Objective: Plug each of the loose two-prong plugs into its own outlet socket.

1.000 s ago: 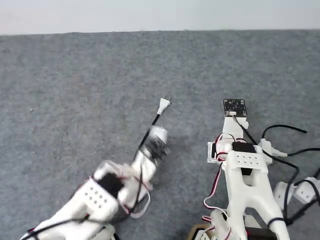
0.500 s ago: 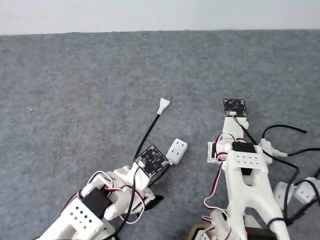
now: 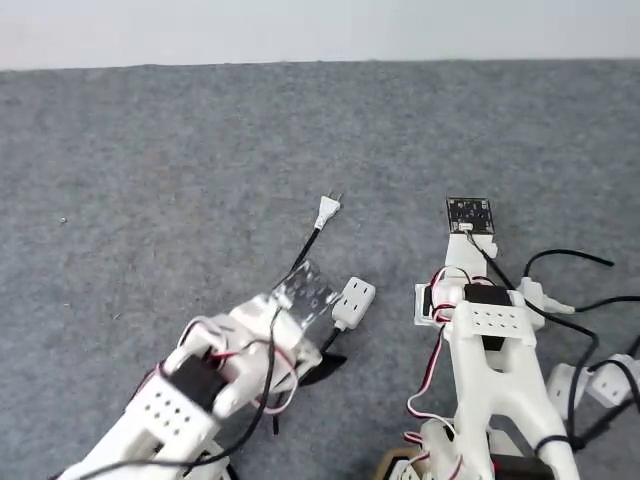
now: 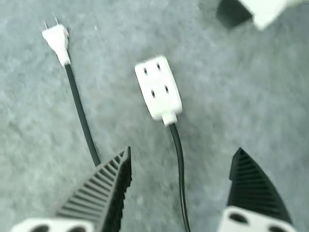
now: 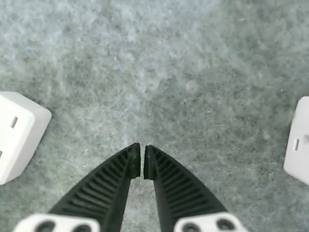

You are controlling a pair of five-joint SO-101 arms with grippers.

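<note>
A white two-prong plug (image 4: pixel 56 38) on a black cord (image 4: pixel 79 116) lies on the grey carpet, also seen as the plug (image 3: pixel 328 208) in the high view. A white outlet block (image 4: pixel 158 87) with two pairs of slots lies beside it; in the high view the block (image 3: pixel 352 300) sits just ahead of the left arm (image 3: pixel 230 370). My left gripper (image 4: pixel 183 152) is open above the block's cord, a little behind the block. My right gripper (image 5: pixel 141 147) is shut over bare carpet, between a white socket piece (image 5: pixel 17 135) and another white piece (image 5: pixel 299 140).
The right arm (image 3: pixel 490 330) stands to the right of the outlet block. Black cables (image 3: pixel 570 260) and small white parts (image 3: pixel 565 385) lie along its right side. Open grey carpet (image 3: pixel 200 150) stretches to the back and left, up to a pale wall.
The left arm pulled back, then came forward again. The white outlet block, hidden under its wrist a second ago, now lies uncovered. The plug and the right arm have not moved.
</note>
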